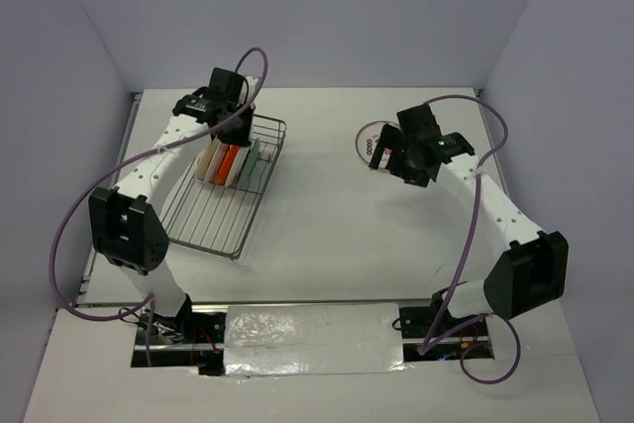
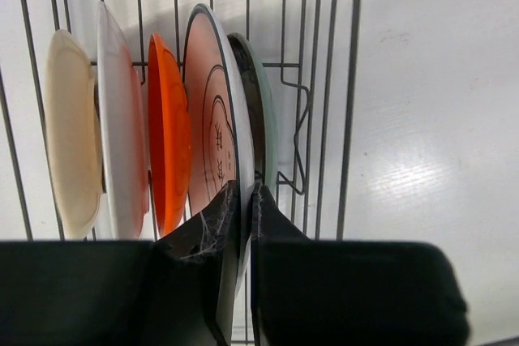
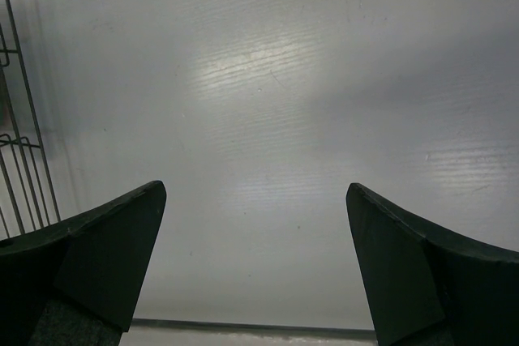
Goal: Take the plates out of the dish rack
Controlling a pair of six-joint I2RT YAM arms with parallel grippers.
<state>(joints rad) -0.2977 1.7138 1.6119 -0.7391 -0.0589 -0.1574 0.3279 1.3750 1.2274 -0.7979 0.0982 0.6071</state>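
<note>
Leftward on the white table [image 1: 327,215]: silver wire dish rack [image 1: 213,215], long axis running from the near edge away toward the back wall, slightly slanted. Packed at its far end, five plates on edge, faces side by side across the rack's width: cream-tan plate [image 2: 69,135], white plate [image 2: 122,127], orange plate [image 2: 166,143], white plate with grey rings [image 2: 212,111], teal plate [image 2: 261,103]. Over on the right side, lying flat, one ringed plate [image 1: 365,136] already out of the rack. Hanging close by that one, right gripper [image 3: 253,200], fingers spread wide over bare surface, holding nothing, well apart from the rack. Directly over the row, left gripper [image 2: 242,200], fingers pressed together onto the nearest rim of the white plate with grey rings, one finger on each face, squeezed in between orange plate and teal plate. Rim running straight away from the fingers, plate upright in its slot; so, probably, a lift along the plate's own plane, no tilt toward either neighbour. Left arm plainly the nearer one for this.
</note>
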